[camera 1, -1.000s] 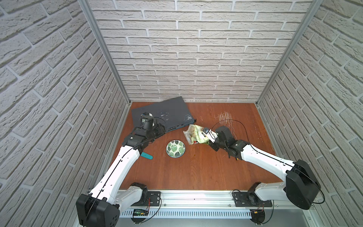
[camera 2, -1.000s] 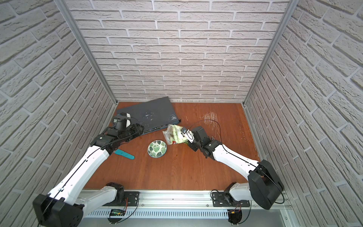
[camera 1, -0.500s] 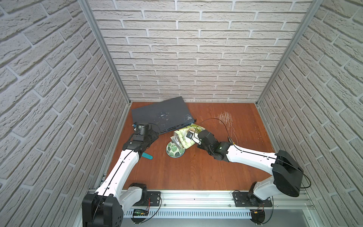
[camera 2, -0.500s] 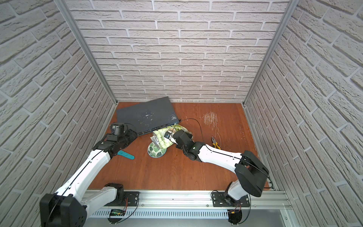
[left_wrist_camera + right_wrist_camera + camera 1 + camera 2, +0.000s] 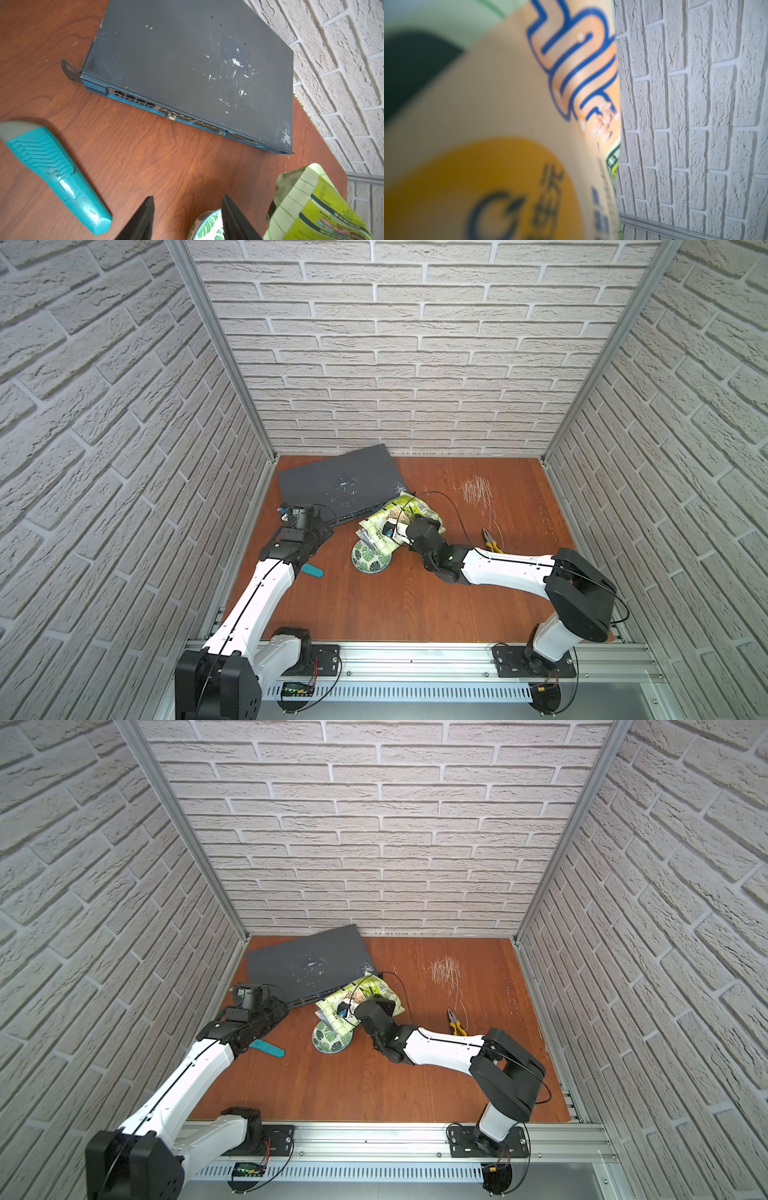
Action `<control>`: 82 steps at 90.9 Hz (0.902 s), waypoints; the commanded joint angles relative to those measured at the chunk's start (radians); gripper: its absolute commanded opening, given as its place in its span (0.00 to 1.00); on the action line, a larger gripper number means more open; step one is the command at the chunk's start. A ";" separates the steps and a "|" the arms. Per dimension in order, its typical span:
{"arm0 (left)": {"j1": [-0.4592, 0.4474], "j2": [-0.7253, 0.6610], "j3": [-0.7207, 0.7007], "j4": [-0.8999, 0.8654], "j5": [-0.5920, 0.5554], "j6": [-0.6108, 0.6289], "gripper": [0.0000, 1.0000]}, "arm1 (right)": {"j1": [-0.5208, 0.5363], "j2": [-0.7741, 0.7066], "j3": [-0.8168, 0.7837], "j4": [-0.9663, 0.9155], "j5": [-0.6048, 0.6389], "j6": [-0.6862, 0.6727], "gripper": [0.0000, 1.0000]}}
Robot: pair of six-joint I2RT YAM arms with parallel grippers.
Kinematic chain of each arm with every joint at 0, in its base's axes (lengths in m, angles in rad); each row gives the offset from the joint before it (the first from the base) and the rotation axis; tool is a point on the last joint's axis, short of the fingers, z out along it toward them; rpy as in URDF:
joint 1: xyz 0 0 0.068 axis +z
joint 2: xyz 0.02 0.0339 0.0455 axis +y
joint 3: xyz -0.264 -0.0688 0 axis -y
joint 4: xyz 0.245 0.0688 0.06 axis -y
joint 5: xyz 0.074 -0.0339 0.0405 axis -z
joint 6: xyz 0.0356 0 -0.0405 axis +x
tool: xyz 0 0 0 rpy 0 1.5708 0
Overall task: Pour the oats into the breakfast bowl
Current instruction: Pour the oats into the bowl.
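Above the bowl (image 5: 372,562), my right pincer (image 5: 390,529) clenches the green pouch (image 5: 401,508), tilted with its lower end over the bowl's far rim. My left pincer (image 5: 188,198) hangs released and empty near the bowl, with a teal cutter (image 5: 52,172) beside it on the bench (image 5: 415,605) and a dark switch (image 5: 187,62) beyond.

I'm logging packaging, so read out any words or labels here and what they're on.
"生活", blurred, so only likely: on the yellow badge of the oat pouch.
Cropped, unreadable: large blue-outlined characters on the pouch.
Too blurred: small print along the pouch edge.
No readable label: dark network switch.
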 commanded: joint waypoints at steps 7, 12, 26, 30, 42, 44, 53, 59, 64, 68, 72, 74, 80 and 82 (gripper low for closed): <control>0.013 0.008 0.005 0.018 -0.033 0.002 0.65 | 0.028 -0.006 0.056 0.290 0.082 -0.163 0.04; 0.015 0.008 0.008 0.014 -0.042 0.002 0.70 | 0.033 0.000 0.055 0.313 0.087 -0.206 0.04; 0.020 -0.004 0.012 0.009 -0.062 -0.006 0.82 | 0.044 0.008 0.050 0.357 0.088 -0.291 0.04; 0.021 -0.007 0.012 0.008 -0.064 -0.006 0.83 | 0.046 0.013 0.049 0.370 0.089 -0.313 0.04; 0.023 -0.017 0.015 -0.003 -0.072 -0.003 0.86 | 0.052 0.023 0.043 0.420 0.095 -0.400 0.04; 0.022 -0.017 0.015 -0.004 -0.072 -0.003 0.86 | 0.053 0.025 0.042 0.424 0.096 -0.411 0.04; 0.024 -0.022 0.014 -0.009 -0.072 -0.003 0.86 | 0.054 0.029 0.043 0.434 0.095 -0.448 0.03; 0.024 -0.022 0.013 -0.009 -0.071 -0.002 0.86 | 0.054 0.031 0.045 0.437 0.094 -0.465 0.04; 0.024 -0.021 0.011 -0.008 -0.070 -0.003 0.87 | 0.055 0.034 0.043 0.449 0.094 -0.482 0.04; 0.023 -0.020 0.010 -0.007 -0.067 -0.003 0.87 | 0.054 0.036 0.043 0.456 0.093 -0.496 0.03; 0.024 -0.018 0.010 -0.006 -0.064 -0.003 0.87 | 0.054 0.039 0.044 0.465 0.093 -0.509 0.04; 0.024 -0.017 0.011 -0.005 -0.065 -0.003 0.87 | 0.055 0.040 0.045 0.467 0.093 -0.515 0.04; 0.024 -0.015 0.010 -0.004 -0.062 -0.004 0.87 | 0.057 0.043 0.046 0.478 0.094 -0.532 0.03; 0.024 -0.015 0.008 -0.004 -0.062 -0.004 0.87 | 0.056 0.045 0.047 0.482 0.094 -0.537 0.04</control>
